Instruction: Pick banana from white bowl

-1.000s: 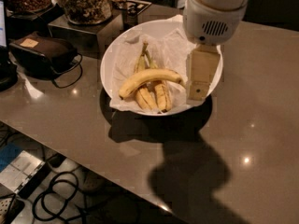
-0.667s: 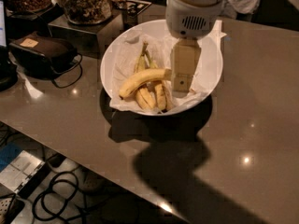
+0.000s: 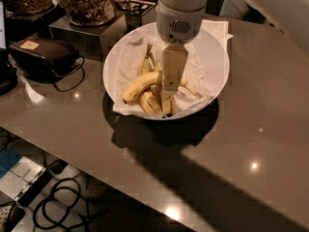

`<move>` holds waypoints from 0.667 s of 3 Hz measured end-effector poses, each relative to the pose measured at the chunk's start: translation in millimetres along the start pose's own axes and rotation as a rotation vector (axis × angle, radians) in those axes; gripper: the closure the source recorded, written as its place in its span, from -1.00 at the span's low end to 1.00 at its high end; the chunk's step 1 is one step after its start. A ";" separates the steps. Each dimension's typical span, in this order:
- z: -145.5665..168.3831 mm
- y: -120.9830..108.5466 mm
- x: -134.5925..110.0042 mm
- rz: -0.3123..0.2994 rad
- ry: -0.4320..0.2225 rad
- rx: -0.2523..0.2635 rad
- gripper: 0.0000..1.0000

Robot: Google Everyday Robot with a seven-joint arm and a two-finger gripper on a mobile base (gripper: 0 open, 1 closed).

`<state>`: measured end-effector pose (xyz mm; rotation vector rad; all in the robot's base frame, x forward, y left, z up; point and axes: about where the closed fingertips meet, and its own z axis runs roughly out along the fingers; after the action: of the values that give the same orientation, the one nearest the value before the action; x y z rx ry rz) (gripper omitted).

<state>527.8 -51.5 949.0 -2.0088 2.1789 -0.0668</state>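
Note:
The white bowl (image 3: pixel 215 52) stands on the brown table, lined with crumpled white paper. The banana (image 3: pixel 139 84), bright yellow and strongly curved, lies in the bowl's left-front part. Slimmer brown-streaked bananas (image 3: pixel 153 102) lie beneath and behind it. My gripper (image 3: pixel 173 75) hangs from the white arm over the middle of the bowl. Its tip is over the banana's right part and leaves the right end in view. I cannot tell whether it touches the banana.
Glass jars of snacks (image 3: pixel 87 4) stand on a dark stand (image 3: pixel 79 35) behind the bowl to the left. A black device with a cable (image 3: pixel 42 56) lies at the left. The table's front edge runs diagonally, with cables on the floor (image 3: pixel 63 204) below.
My gripper has moved left from the bowl's right rim to over the bananas in the middle of the bowl. The bananas have not moved.

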 end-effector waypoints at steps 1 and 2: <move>8.0 -6.0 -1.5 0.014 0.000 -0.014 -0.56; 14.8 -9.7 -4.2 0.017 0.005 -0.024 -0.52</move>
<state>540.0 -46.9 936.3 -2.0040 2.2103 -0.0443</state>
